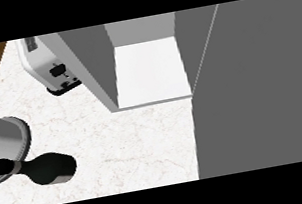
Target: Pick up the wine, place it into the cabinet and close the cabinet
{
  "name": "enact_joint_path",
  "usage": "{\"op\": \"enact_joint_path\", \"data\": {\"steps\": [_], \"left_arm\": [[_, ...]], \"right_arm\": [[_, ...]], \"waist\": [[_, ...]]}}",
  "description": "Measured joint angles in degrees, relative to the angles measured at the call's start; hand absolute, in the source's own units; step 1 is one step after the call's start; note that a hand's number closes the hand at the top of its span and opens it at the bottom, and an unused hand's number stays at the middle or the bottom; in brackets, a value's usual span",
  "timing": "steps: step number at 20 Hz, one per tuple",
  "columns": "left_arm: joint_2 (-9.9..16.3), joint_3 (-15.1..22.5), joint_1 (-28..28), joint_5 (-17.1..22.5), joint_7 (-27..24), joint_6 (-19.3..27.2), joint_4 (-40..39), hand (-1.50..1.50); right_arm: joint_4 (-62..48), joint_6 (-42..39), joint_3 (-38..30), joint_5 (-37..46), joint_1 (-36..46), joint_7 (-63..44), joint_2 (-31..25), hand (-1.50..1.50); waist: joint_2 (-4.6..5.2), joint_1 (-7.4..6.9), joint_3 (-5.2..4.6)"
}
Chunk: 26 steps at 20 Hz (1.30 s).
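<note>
A pale stone counter seen from above. At the back stands the cabinet, open, with a white shelf showing inside. Its grey door fills the view's right side. A white toaster sits just left of the cabinet.

The left hand is out of sight; whether it is open or closed cannot be told. The right hand is out of sight.

The wine is the dark shape low at the left, on the counter. A wine bottle is probably heavy, smooth, breakable glass. It is best held round the body and kept upright.
</note>
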<state>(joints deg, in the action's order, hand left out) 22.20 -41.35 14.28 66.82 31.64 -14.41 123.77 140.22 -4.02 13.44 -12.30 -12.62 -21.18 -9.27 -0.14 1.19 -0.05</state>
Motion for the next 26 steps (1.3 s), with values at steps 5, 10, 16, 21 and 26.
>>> {"op": "enact_joint_path", "data": {"steps": [5, 10, 16, 21, 26], "left_arm": [[-2.4, 3.7, -2.6, -8.3, -3.5, -4.8, -6.5, -1.50], [-4.5, 7.6, -5.4, -16.0, -6.7, -8.5, -13.3, -1.50], [-6.7, 8.5, -8.8, -27.1, -15.2, -11.3, -21.6, -1.50], [-9.0, 9.0, -9.7, -35.9, -23.7, -13.2, -24.9, -1.50], [-9.3, 9.4, -10.4, -40.3, -29.2, -15.6, -28.7, -1.50]], "right_arm": [[-0.3, -1.4, -1.1, -0.1, -0.6, 1.1, 0.1, -1.50], [-0.5, -3.2, -1.1, -0.1, -3.3, 3.8, 0.6, -1.50], [-0.7, -4.3, -1.4, -0.4, -4.1, 4.5, 1.0, -1.50], [-1.1, -5.4, -1.2, -0.4, -5.1, 6.3, 1.4, -1.50], [-1.5, -6.9, -1.5, -0.5, -5.8, 7.7, 1.4, -1.50]], "waist": [[0.09, 0.21, 0.01], [0.10, 0.32, 0.02], [-0.07, 0.21, 0.28], [-0.41, 0.05, 0.86], [-0.64, 0.18, 1.33]]}}
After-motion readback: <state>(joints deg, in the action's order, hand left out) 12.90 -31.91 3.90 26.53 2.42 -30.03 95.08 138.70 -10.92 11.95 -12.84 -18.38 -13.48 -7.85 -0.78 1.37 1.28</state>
